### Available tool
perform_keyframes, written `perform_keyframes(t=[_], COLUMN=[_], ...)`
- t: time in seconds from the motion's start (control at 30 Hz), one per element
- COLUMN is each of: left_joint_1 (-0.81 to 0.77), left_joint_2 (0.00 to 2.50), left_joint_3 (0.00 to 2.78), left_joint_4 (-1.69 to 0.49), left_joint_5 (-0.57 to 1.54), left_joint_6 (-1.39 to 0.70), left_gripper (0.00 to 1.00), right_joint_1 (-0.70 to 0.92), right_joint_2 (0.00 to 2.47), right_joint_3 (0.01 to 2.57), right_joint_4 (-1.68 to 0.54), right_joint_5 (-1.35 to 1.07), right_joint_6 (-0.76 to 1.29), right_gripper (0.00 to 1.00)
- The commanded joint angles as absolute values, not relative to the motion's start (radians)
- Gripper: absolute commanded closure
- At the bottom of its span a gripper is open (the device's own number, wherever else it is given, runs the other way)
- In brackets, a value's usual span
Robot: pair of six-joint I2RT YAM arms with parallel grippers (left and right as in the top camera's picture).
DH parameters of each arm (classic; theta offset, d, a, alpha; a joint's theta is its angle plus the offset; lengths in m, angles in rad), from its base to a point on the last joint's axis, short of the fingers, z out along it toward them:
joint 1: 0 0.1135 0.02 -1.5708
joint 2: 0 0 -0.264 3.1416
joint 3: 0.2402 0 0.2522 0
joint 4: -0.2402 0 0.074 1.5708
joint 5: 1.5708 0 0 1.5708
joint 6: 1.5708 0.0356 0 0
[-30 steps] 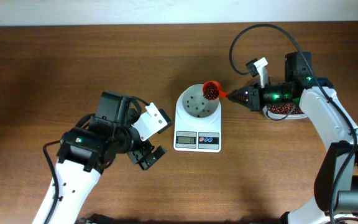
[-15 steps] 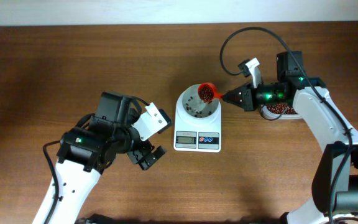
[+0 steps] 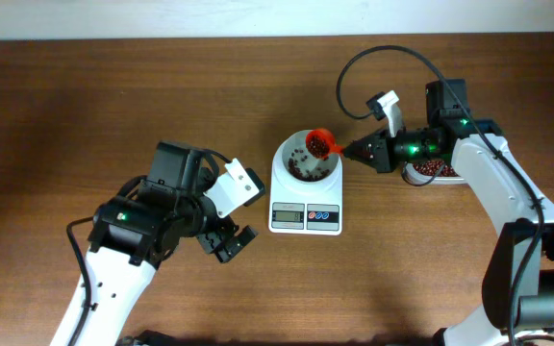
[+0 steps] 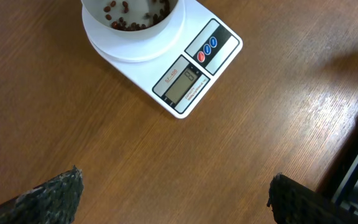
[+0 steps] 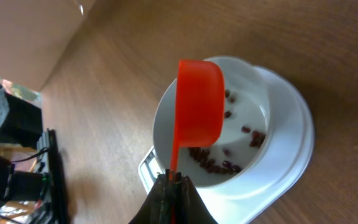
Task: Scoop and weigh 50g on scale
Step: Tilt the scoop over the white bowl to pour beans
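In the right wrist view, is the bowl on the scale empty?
No: dark red beans lie scattered in the white bowl of the scale, beneath the orange scoop.

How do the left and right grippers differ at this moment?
The left gripper stands open and empty; the right gripper is shut on the handle of the orange scoop. The left gripper hangs over bare table beside the scale; the right gripper holds the scoop tipped over the scale's bowl. Both are dark two-finger grippers near the scale.

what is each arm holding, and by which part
The right end effector grips the red scoop by its handle end; the left end effector holds nothing.
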State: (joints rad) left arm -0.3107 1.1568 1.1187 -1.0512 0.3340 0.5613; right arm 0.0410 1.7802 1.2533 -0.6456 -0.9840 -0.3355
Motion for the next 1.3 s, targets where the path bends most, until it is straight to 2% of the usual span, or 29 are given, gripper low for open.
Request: perform_keyframes(t=[0.0,0.07,0.27,0.43,0.47,0.5,0.53,0.6,0.63,1.0,1.07,1.27], left_joint_1=[-0.302,-0.302,-0.302,-0.302,-0.302,-0.302,-0.302,-0.302,-0.302,-0.302,-0.302,-0.302], left_joint_2=[1.156,1.156,1.156,1.156,1.156,1.156,1.156,1.156,1.156,1.156,1.156,1.156], left_joint_3=[1.141,1.141,1.141,1.141,1.141,1.141,1.141,1.141,1.141,1.141,1.141,1.141], left_joint_4=[-1.049,-1.049,-1.049,-1.049,-1.049,-1.049,-1.049,-1.049,-1.049,-1.049,-1.049,-1.049], left_joint_5=[0.348,0.348,0.348,0.348,0.348,0.348,0.348,0.348,0.348,0.348,0.348,0.348], left_joint_6=[0.581,0.58,0.581,0.581,0.581,0.581,0.581,0.581,0.581,0.581,0.581,0.581], left_gripper=[0.01,0.01,0.01,0.01,0.01,0.01,0.01,0.01,0.01,0.01,0.01,0.01], right_joint_1=[0.053,0.053,0.053,0.053,0.054,0.054,0.054,0.054,0.054,0.061,0.061,0.08], right_joint_2=[1.787,1.787,1.787,1.787,1.787,1.787,1.787,1.785,1.785,1.785,1.785,1.774], right_joint_3=[1.253,1.253,1.253,1.253,1.253,1.253,1.253,1.253,1.253,1.258,1.259,1.296], right_joint_4=[-0.647,-0.633,-0.655,-0.625,-0.646,-0.625,-0.608,-0.659,-0.659,-0.607,-0.636,-0.68], right_joint_5=[-1.036,-0.968,-1.033,-0.954,-1.023,-0.966,-0.906,-1.056,-1.057,-0.938,-0.978,-0.9], right_joint_6=[-0.414,-0.389,-0.569,-0.548,-0.613,-0.634,-0.545,-0.664,-0.703,-0.628,-0.71,-0.744], right_gripper=[0.96,0.96,0.96,0.96,0.96,0.96,0.96,0.96,0.96,0.96,0.96,0.96])
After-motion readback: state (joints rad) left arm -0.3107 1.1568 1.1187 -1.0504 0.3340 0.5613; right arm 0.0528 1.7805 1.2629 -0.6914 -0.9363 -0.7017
